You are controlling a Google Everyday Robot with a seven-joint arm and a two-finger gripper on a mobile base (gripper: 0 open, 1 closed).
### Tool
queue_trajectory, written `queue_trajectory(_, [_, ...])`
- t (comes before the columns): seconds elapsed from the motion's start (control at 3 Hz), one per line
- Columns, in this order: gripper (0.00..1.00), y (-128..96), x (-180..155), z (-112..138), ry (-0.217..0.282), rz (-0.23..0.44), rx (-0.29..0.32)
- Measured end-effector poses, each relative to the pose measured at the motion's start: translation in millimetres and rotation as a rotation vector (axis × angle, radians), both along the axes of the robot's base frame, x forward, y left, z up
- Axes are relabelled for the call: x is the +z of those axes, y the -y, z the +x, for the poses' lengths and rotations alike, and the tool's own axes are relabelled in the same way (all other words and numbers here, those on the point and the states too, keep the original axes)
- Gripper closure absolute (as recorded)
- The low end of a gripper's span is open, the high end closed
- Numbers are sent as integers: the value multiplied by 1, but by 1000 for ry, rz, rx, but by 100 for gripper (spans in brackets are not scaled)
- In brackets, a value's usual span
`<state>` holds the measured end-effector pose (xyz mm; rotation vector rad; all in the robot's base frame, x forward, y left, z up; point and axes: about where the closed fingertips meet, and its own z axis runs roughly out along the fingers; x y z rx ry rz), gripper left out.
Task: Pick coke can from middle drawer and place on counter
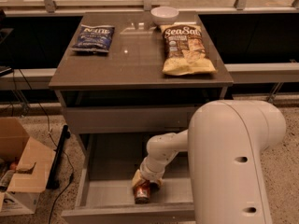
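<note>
Lifting the can cleanly starts with the biggest thing in your way: the robot's own white arm (233, 162), which fills the lower right of the view and reaches down into the open middle drawer (110, 197). Next comes the counter (135, 62). Its edge and the closed upper drawer front (131, 119) hang over the back of the open drawer. My judgement is that you should rise only a little, draw out toward the drawer's open front, and then swing up, which should spare you a knock.

On the counter, the tan chip bag (187, 48) takes the right side, the blue chip bag (93, 37) the far left, and a white bowl (164, 15) the back edge, so aim for the bare near-middle stretch.

The gripper (145, 183) is low in the drawer, directly over the coke can (141, 194), which sits near the front wall. Whether it has clamped the can or is loose about it, I cannot tell, so confirm a firm hold before you raise anything.
</note>
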<state>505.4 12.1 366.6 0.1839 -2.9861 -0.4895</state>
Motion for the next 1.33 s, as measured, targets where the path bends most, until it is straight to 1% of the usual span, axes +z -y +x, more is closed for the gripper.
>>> queue_trajectory(0.33, [64, 0, 1, 0, 0, 0, 0])
queue_trajectory(0.67, [88, 4, 28, 0, 42, 64, -14])
queue_trajectory(1.0, [100, 14, 99, -8, 158, 224, 29])
queue_trajectory(1.33, [100, 36, 176, -16, 300, 300, 111])
